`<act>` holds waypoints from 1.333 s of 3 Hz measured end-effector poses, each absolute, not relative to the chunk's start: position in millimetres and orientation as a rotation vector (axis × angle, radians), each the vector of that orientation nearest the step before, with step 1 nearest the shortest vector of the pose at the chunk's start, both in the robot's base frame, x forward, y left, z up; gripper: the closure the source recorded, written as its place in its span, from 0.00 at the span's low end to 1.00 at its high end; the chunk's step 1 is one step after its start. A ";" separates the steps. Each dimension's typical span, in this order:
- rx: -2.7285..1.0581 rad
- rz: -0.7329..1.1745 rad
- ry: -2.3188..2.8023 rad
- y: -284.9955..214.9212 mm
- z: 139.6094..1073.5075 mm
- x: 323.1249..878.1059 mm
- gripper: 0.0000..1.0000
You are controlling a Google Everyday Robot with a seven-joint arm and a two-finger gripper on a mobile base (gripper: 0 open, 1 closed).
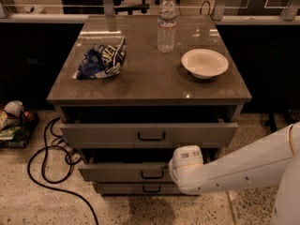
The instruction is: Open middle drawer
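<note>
The middle drawer is the second grey front of the cabinet, with a small black bar handle. It stands out a little from the cabinet, with a dark gap above it. My gripper is at the end of the white arm that reaches in from the right. It sits against the right part of the middle drawer front, just right of the handle. The arm's white wrist covers it.
The top drawer is pulled out above, overhanging the middle one. The lowest front sits below. On top lie a chip bag, a water bottle and a white bowl. A black cable loops on the floor at left.
</note>
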State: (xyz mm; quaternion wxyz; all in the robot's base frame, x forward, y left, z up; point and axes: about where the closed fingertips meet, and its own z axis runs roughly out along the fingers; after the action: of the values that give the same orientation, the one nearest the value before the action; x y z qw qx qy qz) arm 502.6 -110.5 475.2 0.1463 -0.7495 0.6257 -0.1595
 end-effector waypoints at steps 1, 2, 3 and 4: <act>-2.158 -0.459 1.801 -110.6 475.1 502.4 1.00; -2.158 -0.459 1.801 -110.6 475.1 502.4 1.00; -2.132 -0.486 1.781 -111.0 474.3 516.7 1.00; -2.048 -0.500 1.751 -115.1 464.3 546.3 1.00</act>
State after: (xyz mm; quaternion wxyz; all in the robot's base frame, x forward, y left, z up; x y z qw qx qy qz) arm 546.3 -115.1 464.3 0.1992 -0.7325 0.6260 -0.1787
